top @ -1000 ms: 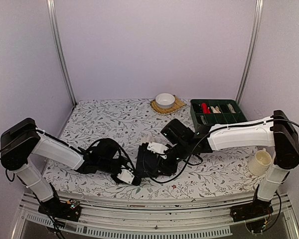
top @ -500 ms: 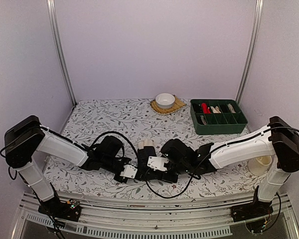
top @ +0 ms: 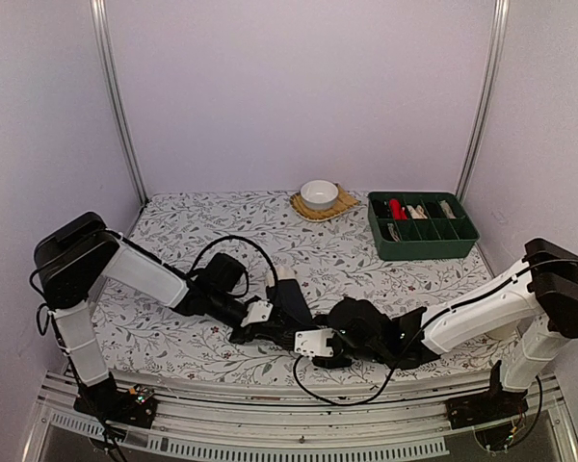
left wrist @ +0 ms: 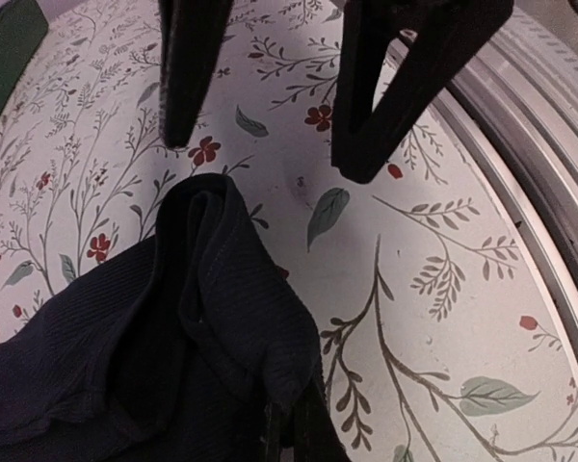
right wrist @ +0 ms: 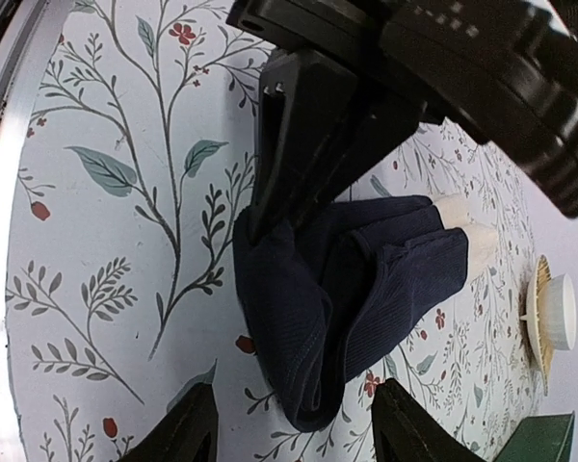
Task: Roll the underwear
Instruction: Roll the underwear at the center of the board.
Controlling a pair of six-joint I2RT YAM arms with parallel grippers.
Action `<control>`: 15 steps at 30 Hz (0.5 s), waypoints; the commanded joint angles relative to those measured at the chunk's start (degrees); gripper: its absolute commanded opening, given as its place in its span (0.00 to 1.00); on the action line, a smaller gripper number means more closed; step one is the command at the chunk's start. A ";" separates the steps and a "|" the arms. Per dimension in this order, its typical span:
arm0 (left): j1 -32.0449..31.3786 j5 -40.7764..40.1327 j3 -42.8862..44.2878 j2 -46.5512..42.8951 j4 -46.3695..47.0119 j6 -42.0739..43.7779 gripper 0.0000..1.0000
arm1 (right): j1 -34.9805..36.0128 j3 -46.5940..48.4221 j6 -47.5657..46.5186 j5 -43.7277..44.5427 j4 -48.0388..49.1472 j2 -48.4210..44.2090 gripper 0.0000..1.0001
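Note:
The underwear (right wrist: 347,298) is a bunched dark cloth lying near the table's front edge, and it also shows in the left wrist view (left wrist: 173,346) and the overhead view (top: 292,308). A pale piece (right wrist: 462,231) shows at its far end. My left gripper (left wrist: 289,428) is shut on the cloth's edge, which the right wrist view shows at the corner nearest the rail (right wrist: 255,226). My right gripper (right wrist: 297,387) is open. Its two fingertips (left wrist: 178,135) straddle the near tip of the bundle without pressing it. From above, both grippers meet at the cloth, left (top: 275,325) and right (top: 306,332).
A white bowl (top: 319,192) sits on a woven mat (top: 339,205) at the back. A green divided tray (top: 422,229) with small items stands at the back right. The metal front rail (right wrist: 0,289) runs close beside the cloth. The right forearm (top: 472,308) lies low along the front.
Both grippers have shifted slightly right, the right one also toward the front edge. The right arm has dropped low along the front, and the left arm has stretched further in. The left grip stays shut.

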 commanded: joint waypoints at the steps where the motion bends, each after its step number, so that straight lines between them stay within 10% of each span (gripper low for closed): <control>1: 1.57 5.57 2.39 2.27 -4.72 -2.71 0.00 | 1.62 -1.34 -4.15 3.54 7.98 2.90 0.55; 15: 2.91 6.33 4.55 4.08 -7.33 -11.44 0.00 | 3.79 -0.88 -8.12 12.38 15.02 11.67 0.42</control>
